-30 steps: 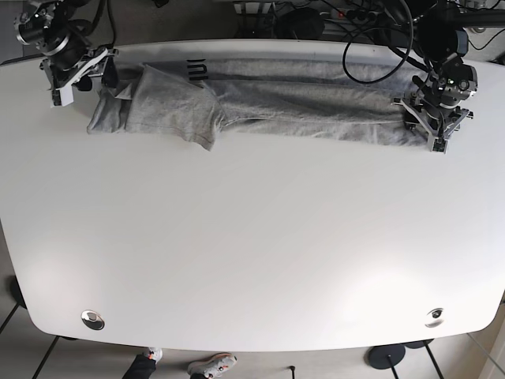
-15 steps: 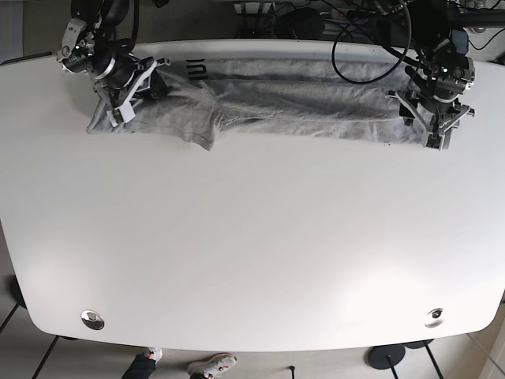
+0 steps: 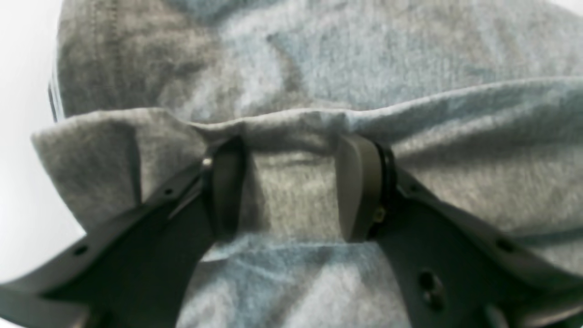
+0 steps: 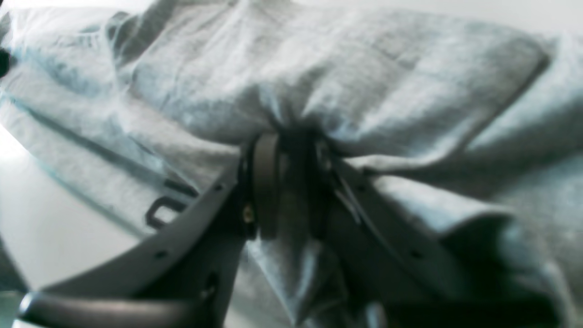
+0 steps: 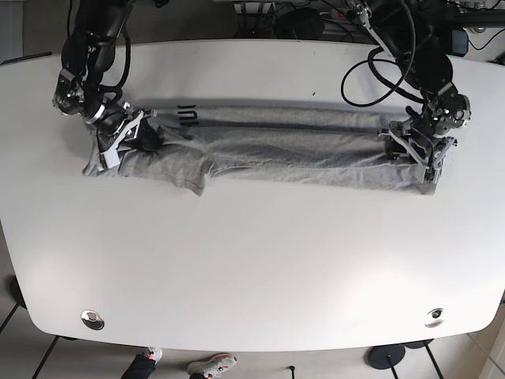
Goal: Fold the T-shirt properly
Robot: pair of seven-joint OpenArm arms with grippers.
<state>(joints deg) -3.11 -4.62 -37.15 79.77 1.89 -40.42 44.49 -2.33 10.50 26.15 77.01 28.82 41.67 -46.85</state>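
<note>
The grey T-shirt [image 5: 292, 154] lies as a long, creased band across the far half of the white table [image 5: 252, 268], with a sleeve flap hanging toward the front at its left part. My left gripper [image 5: 418, 154] sits at the band's right end. In the left wrist view [image 3: 291, 187] its fingers [image 3: 360, 187] stand part open over a raised fold of the shirt [image 3: 319, 54]. My right gripper [image 5: 130, 138] is at the band's left end. In the right wrist view [image 4: 294, 182] it is pinched shut on bunched shirt cloth [image 4: 387, 77].
Two round metal fittings sit near the table's front corners [image 5: 92, 319] [image 5: 434, 317]. Black cables [image 5: 371, 55] hang behind the far edge. A person's shoes [image 5: 209, 365] show on the floor below the front edge.
Both grippers have moved toward the front of the table, and the shirt band came with them. The right gripper went from beside the shirt's left end onto the cloth and closed.
</note>
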